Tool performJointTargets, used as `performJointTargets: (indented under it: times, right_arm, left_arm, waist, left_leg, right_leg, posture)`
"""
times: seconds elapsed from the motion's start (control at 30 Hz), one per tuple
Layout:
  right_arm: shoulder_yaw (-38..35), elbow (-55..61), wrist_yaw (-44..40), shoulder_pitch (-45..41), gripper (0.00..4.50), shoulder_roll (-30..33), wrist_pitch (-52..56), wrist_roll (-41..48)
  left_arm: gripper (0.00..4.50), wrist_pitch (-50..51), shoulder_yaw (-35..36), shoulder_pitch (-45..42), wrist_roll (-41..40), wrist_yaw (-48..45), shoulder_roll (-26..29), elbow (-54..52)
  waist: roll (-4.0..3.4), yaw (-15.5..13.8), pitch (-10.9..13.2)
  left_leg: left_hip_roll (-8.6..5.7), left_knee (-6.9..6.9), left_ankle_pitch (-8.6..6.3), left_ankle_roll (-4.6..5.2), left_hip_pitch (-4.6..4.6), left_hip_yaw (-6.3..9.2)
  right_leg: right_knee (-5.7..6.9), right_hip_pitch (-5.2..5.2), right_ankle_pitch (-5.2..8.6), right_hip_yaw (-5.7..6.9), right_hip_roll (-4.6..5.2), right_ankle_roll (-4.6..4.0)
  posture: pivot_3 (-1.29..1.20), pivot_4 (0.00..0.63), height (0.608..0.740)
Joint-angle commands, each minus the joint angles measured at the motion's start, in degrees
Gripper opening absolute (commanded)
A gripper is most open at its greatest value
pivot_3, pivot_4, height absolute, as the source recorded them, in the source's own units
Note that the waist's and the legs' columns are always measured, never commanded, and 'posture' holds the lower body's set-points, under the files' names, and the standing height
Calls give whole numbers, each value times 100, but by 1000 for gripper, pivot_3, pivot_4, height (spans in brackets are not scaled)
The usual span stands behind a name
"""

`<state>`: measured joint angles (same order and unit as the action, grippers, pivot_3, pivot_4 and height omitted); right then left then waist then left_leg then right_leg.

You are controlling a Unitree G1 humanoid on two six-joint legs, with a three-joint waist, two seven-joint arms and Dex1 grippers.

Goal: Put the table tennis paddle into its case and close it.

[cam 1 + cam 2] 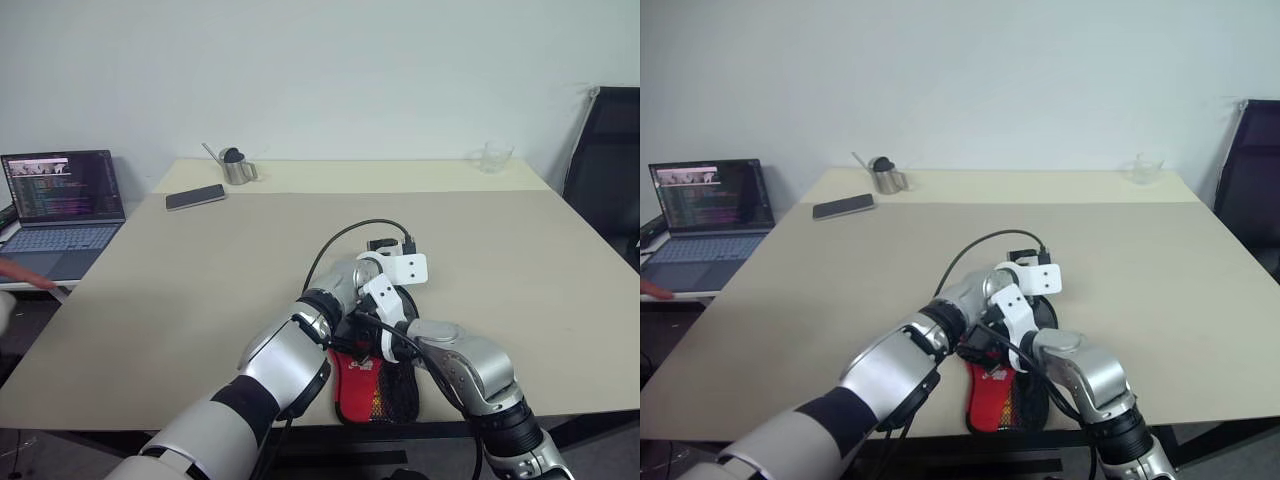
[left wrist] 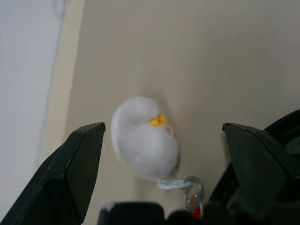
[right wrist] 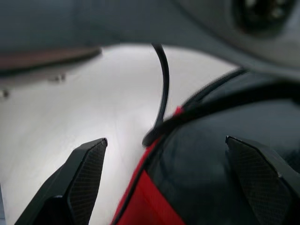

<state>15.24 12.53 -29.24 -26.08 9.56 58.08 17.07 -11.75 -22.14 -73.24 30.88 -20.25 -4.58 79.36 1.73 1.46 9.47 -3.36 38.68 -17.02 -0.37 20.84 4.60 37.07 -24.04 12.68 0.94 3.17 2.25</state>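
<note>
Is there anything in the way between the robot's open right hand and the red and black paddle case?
Yes, a black cable hangs across it. The right gripper is open with the case right in front of its fingers, bare table and the cable beside it. The left gripper is open near a white fluffy charm.

Case (image 1: 372, 392) black-and-red with mesh panel, flat on table near front edge, partly hidden

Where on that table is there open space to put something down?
Most of the table is bare: the wide middle between the phone and the glass, and the whole right side. The near left is free too. It is crowded only at the near edge, where both arms hang over the case.
</note>
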Motion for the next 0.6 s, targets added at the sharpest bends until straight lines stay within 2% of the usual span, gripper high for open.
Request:
performJointTargets:
  times: [0.03, 0.27, 0.4, 0.6]
  right_arm:
    - [363, -604, -105, 195, 4500, 14, 195, 8]
    - [385, -787, -226, 162, 4500, 9, 70, -19]
    - [403, -971, -311, 95, 4500, 29, -59, -41]
    - [462, -1091, -385, 58, 4500, 47, -183, -60]
  left_arm:
    - [4486, -263, 464, -121, -720, -1083, -261, -481]
    - [4486, -271, 930, -263, -1389, -1966, 85, -986]
    - [4486, -616, 417, -143, -829, -1480, 392, -1127]
    - [4486, -633, 114, -100, -507, -882, 506, -1072]
  waist:
    - [-1, -18, 1]
    - [-12, 7, 2]
    - [-18, 41, 3]
    - [-26, 39, -11]
  left_leg:
    - [-1, 0, 0, 0, 2, 0]
    - [-5, 3, -9, 14, 8, -7]
    - [-2, 2, -10, 17, 1, -11]
    - [-2, 2, -10, 17, -7, -12]
  right_leg:
    - [-2, 0, -3, 1, 0, -4]
    - [-2, -7, -12, -5, 1, -20]
    - [0, -7, -12, -14, -2, -19]
    - [2, 1, -9, -16, -2, -13]
  posture:
    - [0, 150, 740]
    - [0, 150, 740]
    - [0, 150, 740]
    - [0, 150, 740]
